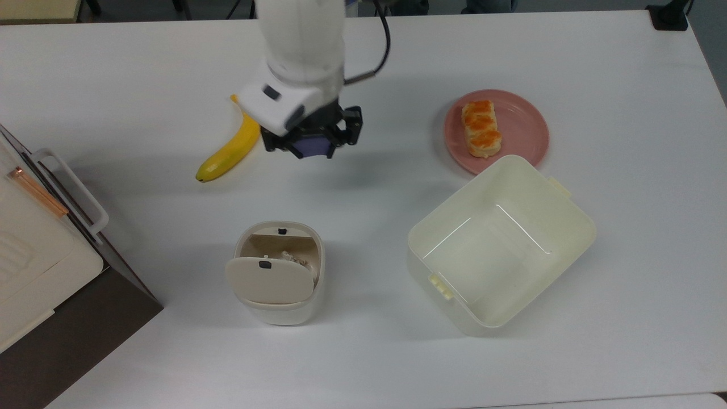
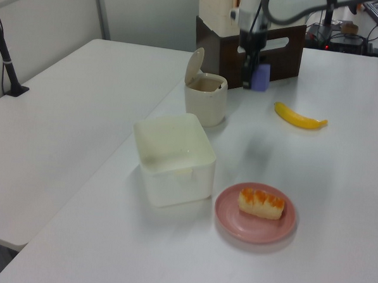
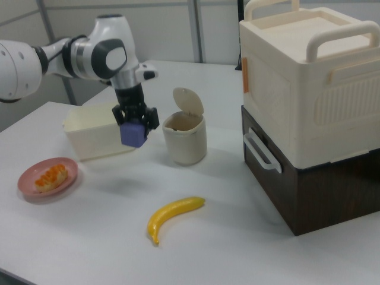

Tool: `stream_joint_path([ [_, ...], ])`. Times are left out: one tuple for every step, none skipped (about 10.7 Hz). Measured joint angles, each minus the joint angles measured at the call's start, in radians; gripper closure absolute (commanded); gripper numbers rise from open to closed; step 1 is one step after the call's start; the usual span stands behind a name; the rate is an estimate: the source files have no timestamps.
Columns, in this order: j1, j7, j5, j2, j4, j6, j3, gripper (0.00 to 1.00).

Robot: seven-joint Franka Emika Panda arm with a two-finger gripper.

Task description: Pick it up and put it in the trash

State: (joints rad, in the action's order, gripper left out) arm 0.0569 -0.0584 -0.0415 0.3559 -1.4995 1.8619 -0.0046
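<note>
Purple cube (image 1: pixel 311 147) is being pinched in the claw (image 1: pixel 309 149), held above the surface at roughly 1 o'clock from the open-lidded bin (image 1: pixel 278 272); it should be centred over the opening before being released.

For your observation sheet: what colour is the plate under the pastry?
Pink plate, clearest in the top view.

Yellow banana (image 1: pixel 230 150) at ten o'clock on the white table (image 1: pixel 625 284) in the top view, pink plate (image 1: pixel 519 128) with pastry (image 1: pixel 481 128) at two o'clock, open cream tub (image 1: pixel 500 244) at four o'clock, cream box on dark cabinet (image 1: pixel 34 261) at eight o'clock.
</note>
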Motion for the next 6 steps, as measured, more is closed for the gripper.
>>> stream_joint_path([
  [0.011,0.011,-0.004,0.020,-0.013,0.008,0.000,0.11],
  [0.018,0.028,-0.008,0.037,-0.017,0.026,0.001,0.08],
  [0.027,0.054,-0.025,0.050,-0.021,0.043,0.001,0.00],
  [0.035,0.075,-0.052,0.064,-0.025,0.050,0.001,0.00],
  [0.044,0.092,-0.072,0.082,-0.029,0.059,0.001,0.00],
  [0.056,0.117,-0.090,0.104,-0.031,0.075,0.001,0.00],
])
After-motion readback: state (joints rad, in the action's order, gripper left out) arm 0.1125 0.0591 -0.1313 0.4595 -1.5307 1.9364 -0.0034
